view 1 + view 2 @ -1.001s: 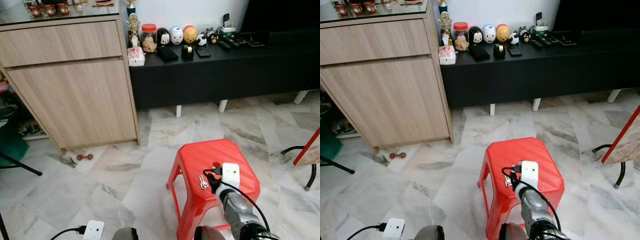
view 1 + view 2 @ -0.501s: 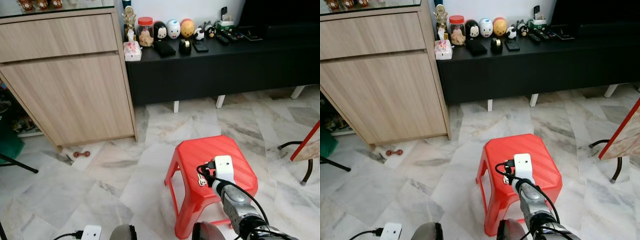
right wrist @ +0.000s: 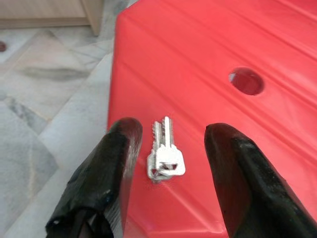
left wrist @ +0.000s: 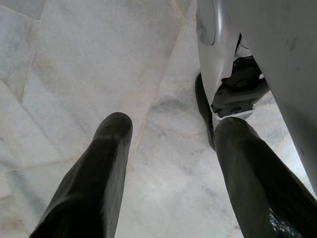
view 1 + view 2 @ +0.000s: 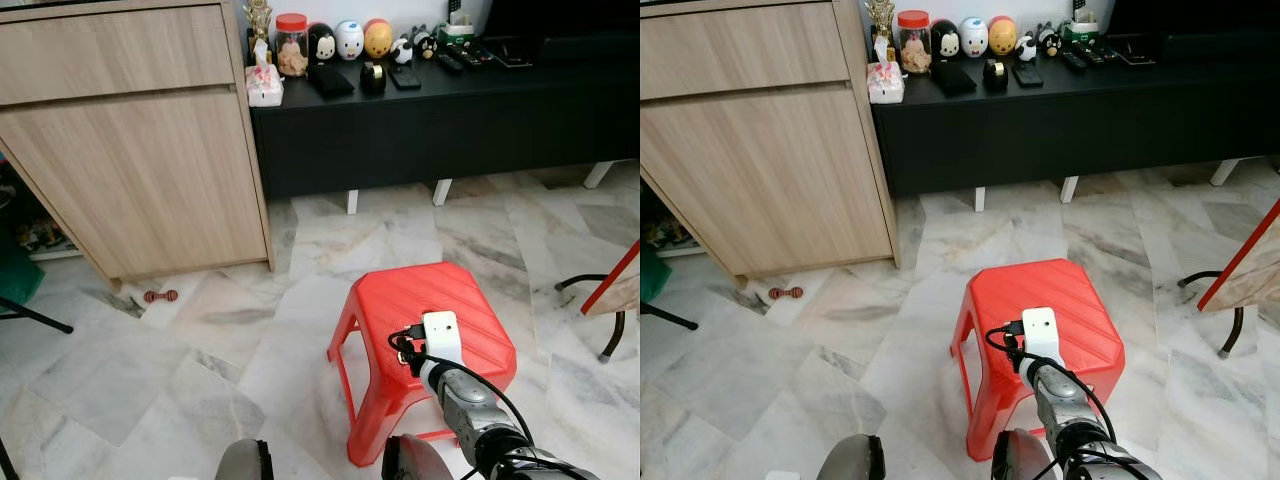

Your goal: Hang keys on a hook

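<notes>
Honestly, my right tool point(image 3: 168, 144) gapes empty around the keys point(image 3: 166, 157), flat near the stool point(image 3: 277, 44) edge; closing carelessly might nudge them off.

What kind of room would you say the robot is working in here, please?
Most likely a home living room: a long low black media cabinet lined with round toy figurines and remote controls, a light wooden sideboard, and a polished marble tile floor with a red plastic stool.
</notes>
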Controlling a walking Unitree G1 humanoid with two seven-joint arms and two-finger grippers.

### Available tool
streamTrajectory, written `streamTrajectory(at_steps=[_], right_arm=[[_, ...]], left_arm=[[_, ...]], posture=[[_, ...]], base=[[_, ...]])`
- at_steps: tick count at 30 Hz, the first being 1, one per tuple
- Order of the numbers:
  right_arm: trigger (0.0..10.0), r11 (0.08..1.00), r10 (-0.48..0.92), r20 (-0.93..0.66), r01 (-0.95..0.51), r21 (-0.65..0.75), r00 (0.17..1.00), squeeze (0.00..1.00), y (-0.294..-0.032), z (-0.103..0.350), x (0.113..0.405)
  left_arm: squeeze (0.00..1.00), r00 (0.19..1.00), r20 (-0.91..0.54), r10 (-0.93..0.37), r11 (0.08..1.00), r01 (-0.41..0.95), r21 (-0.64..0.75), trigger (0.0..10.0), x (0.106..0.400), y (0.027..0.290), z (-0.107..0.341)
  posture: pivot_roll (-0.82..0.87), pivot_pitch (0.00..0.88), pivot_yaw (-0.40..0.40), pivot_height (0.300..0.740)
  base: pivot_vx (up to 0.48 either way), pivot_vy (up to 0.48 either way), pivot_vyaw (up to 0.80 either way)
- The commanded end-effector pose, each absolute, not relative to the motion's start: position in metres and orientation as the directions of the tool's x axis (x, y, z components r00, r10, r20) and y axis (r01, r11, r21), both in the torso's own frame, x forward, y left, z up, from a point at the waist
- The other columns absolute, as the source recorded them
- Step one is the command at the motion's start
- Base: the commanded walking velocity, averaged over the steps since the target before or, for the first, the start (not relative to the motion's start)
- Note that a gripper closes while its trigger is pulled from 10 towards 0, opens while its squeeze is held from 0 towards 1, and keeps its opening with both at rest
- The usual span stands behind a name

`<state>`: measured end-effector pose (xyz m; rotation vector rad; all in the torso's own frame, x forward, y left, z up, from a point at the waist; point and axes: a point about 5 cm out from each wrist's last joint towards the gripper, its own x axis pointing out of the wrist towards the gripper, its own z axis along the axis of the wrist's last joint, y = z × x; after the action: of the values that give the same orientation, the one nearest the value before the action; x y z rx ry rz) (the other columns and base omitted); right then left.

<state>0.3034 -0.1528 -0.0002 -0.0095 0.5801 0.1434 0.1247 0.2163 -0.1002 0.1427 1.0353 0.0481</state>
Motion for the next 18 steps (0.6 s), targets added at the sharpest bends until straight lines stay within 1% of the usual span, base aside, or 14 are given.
streamTrajectory(at_steps=[1,4,6,9,17,18], right_arm=[[10.0,0.985,0.151,-0.555,-0.170,0.017,0.818,0.00,-0.1477,0.0029,0.3074],[10.0,0.985,0.155,-0.554,-0.170,0.025,0.818,0.00,-0.1457,0.0040,0.3085],[10.0,0.984,0.159,-0.553,-0.178,0.019,0.818,0.00,-0.1451,0.0040,0.3085],[10.0,0.989,0.131,-0.572,-0.146,0.020,0.810,0.00,-0.1472,0.0003,0.3054],[10.0,0.989,0.146,-0.592,-0.127,0.073,0.793,0.00,-0.1429,-0.0024,0.3035],[10.0,0.990,0.144,-0.604,-0.108,0.096,0.784,0.00,-0.1418,-0.0021,0.3044]], left_arm=[[0.00,0.490,-0.870,0.060,0.992,0.068,0.107,10.0,0.1157,0.2031,-0.1052],[0.00,0.491,-0.869,0.061,0.992,0.066,0.107,10.0,0.1153,0.2033,-0.1052],[0.00,0.492,-0.869,0.061,0.992,0.066,0.107,10.0,0.1153,0.2033,-0.1051],[0.00,0.493,-0.868,0.060,0.992,0.068,0.107,10.0,0.1153,0.2032,-0.1051],[0.00,0.499,-0.865,0.059,0.992,0.067,0.107,10.0,0.1160,0.2016,-0.1050],[0.00,0.501,-0.863,0.059,0.992,0.067,0.107,10.0,0.1165,0.2010,-0.1049]], posture=[[0.07,0.117,-0.052,0.601],[0.07,0.119,-0.053,0.591],[0.07,0.119,-0.053,0.576],[0.07,0.120,-0.056,0.576],[0.08,0.122,-0.058,0.576],[0.08,0.122,-0.058,0.576]], base=[[0.000,0.000,0.00],[0.000,0.000,0.00],[0.000,0.000,0.00],[0.000,0.000,0.00],[0.000,0.000,0.00],[0.000,0.000,0.00]])
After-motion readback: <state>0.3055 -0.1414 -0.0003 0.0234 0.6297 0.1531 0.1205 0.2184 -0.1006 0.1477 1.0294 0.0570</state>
